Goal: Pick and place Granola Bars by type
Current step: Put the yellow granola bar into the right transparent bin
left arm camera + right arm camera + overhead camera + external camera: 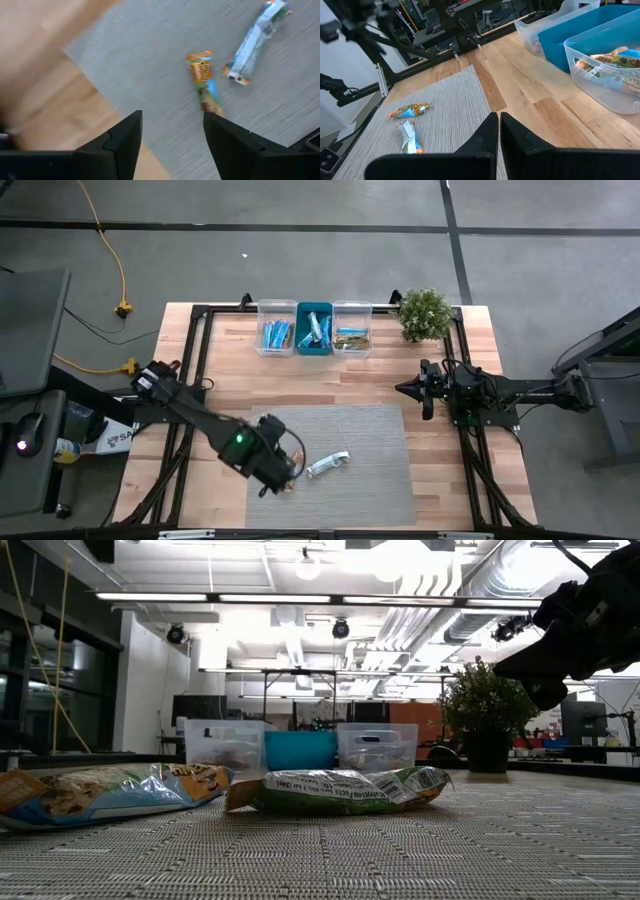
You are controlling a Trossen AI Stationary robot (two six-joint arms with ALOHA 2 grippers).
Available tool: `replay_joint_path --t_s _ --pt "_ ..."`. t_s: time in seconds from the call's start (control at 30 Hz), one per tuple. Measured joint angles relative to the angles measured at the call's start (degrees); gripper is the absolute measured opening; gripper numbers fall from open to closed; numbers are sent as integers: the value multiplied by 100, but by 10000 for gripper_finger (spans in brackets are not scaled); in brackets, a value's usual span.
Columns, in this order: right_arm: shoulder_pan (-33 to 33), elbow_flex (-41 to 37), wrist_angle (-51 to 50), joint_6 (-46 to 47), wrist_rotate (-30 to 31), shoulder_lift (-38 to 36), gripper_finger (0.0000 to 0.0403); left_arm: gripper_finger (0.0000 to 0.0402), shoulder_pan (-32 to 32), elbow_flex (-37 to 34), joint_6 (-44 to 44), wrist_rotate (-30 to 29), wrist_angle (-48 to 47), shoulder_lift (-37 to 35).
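- Broadly, the grey woven rectangular mat on the wooden table holds the last two loose bars; three small plastic bins, clear, teal, clear, stand side by side at the far edge, already stocked.
- Left gripper, fingers apart and empty, hovers just beside the tan-green-orange wrapped granola bar. Best to centre over its middle, straddle the narrow width, then descend.
- Silvery-white and light-blue wrapped bar lies near; avoid nudging it.
- Right gripper, fingers together, waits near the potted plant.
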Motion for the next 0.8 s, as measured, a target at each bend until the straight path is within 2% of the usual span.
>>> replay_joint_path --t_s 0.27,0.6,0.8 --pt "-1 0 0 -2 2 0 0 207 -112 -1077 -776 161 1791 3" --pt "-2 0 0 -2 2 0 0 207 -116 -2441 -883 332 3857 3" --pt "0 0 0 -1 2 0 0 208 -116 -2854 -798 452 4388 48"
